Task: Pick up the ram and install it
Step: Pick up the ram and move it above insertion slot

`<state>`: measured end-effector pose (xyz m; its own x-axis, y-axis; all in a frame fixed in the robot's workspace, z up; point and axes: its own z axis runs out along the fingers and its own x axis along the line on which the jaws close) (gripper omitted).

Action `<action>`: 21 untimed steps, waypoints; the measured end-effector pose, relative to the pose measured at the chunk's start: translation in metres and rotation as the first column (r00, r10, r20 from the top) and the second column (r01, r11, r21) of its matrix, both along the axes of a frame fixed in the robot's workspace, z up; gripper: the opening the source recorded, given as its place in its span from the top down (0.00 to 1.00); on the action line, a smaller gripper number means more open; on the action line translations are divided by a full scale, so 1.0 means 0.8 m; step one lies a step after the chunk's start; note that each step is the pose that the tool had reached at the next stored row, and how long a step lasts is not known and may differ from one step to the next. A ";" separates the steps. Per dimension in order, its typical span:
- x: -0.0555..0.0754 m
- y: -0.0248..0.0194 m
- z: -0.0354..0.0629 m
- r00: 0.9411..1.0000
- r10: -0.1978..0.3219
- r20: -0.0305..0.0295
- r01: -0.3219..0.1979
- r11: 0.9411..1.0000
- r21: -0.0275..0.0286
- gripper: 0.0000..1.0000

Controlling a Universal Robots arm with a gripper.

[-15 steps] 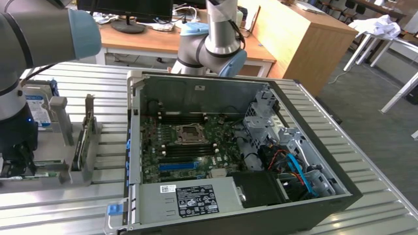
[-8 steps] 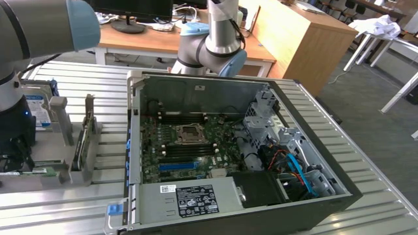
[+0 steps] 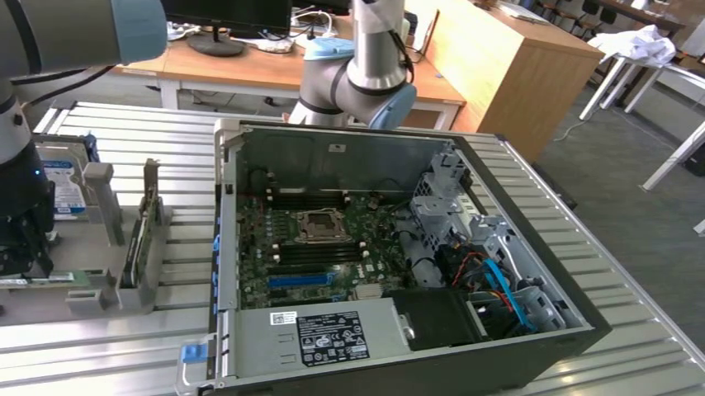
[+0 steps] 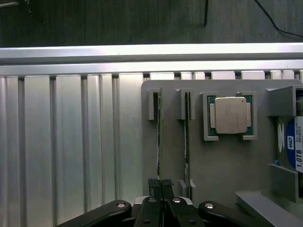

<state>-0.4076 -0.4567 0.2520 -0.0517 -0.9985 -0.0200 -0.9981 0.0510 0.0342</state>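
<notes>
Your arm's black two-fingered gripper point(image 4: 161, 188) sat low over the flat grey plastic parts holder point(image 4: 227, 165) on the ribbed aluminium table point(image 4: 71, 142). Its jaws were closed and their pads met on the line of the ram point(image 4: 160, 137), a long, thin green circuit-board stick held on edge, raised out of the holder's grey posts point(image 4: 153, 105). The pads covered the stick's near end and held it. A second thin green stick point(image 4: 187, 137) stood on edge just beside the first and parallel to it. On that stick's far side lay a square silver-capped processor point(image 4: 230, 115) in its own cradle, then a boxy blue-labelled hard drive point(image 4: 294, 151). In the exterior view the open black computer tower point(image 3: 584, 326) lay on its side well apart from the holder, toward that view's right, its green motherboard point(image 3: 319, 247) exposed.

By the look of it, you were past the grasp stage of the pick-up, with the ram already lifted from its posts and installation not begun. As a judgement, the next move called for a sure hold on that narrow edge and a steady carry towards the computer. The stick had to stay upright so it neither fouled its neighbour nor twisted between the pads, since a thin board would likely flex or slip if pinched off-centre
</notes>
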 end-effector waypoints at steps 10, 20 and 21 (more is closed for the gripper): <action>0.000 0.0000 0.042 1.000 0.000 0.000 0.000 1.000 0.000 0.88; 0.000 0.0000 0.089 1.000 0.000 0.000 0.000 1.000 0.000 0.88; 0.000 0.0000 0.094 1.000 0.000 0.000 0.000 1.000 0.000 0.88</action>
<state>-0.4075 -0.4567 0.3270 -0.0517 -0.9985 -0.0200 -0.9981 0.0510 0.0346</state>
